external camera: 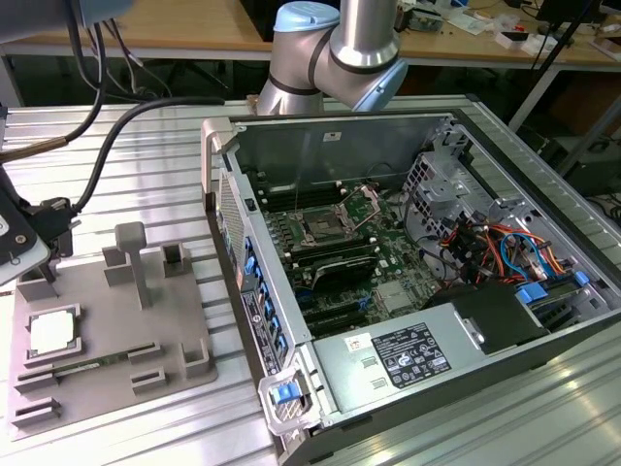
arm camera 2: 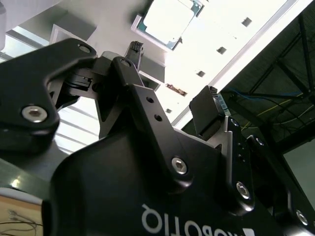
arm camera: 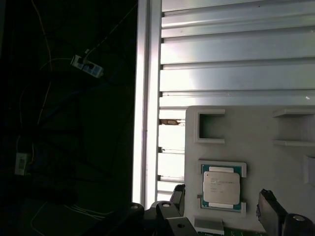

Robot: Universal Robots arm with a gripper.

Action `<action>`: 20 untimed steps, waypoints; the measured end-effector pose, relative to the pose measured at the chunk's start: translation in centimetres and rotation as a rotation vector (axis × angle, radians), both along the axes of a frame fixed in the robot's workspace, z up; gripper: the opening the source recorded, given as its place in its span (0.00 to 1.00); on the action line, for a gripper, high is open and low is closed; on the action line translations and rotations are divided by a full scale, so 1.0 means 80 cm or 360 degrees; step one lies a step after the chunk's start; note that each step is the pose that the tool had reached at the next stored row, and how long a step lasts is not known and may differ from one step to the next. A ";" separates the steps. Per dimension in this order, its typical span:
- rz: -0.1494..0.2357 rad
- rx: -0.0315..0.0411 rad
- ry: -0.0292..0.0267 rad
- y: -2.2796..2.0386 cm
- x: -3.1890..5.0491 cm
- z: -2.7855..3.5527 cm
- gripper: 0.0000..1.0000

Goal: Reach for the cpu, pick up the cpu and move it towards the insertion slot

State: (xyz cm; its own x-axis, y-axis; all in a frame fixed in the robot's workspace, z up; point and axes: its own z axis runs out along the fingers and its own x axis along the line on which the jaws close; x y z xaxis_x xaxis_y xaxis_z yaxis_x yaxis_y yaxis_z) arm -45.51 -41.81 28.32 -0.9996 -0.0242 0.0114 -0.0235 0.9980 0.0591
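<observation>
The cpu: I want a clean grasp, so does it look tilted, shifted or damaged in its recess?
Nothing stands out. In the first wrist view the cpu lies flat and square in its recess of the grey fixture, with no visible damage; the open gripper is not touching it.

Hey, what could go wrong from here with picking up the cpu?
1. The cpu lies in a walled recess of the fixture; the open gripper may catch those walls instead of the chip's edges.
2. The slot sits deep inside the case, whose wall could snag the arm.
</observation>
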 end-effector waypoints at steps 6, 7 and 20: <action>0.0000 0.0000 0.00001 -0.0004 0.000 -0.0032 0.68; 0.0000 0.0000 0.00002 -0.0005 0.000 -0.0037 0.68; 0.0000 0.0002 0.00003 -0.0032 0.001 -0.0116 0.68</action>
State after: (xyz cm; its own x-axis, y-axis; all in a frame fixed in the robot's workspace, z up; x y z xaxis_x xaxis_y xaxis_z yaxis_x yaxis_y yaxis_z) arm -45.46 -42.07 27.39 -0.9996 -0.0245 0.0115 -0.0238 0.9979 0.0604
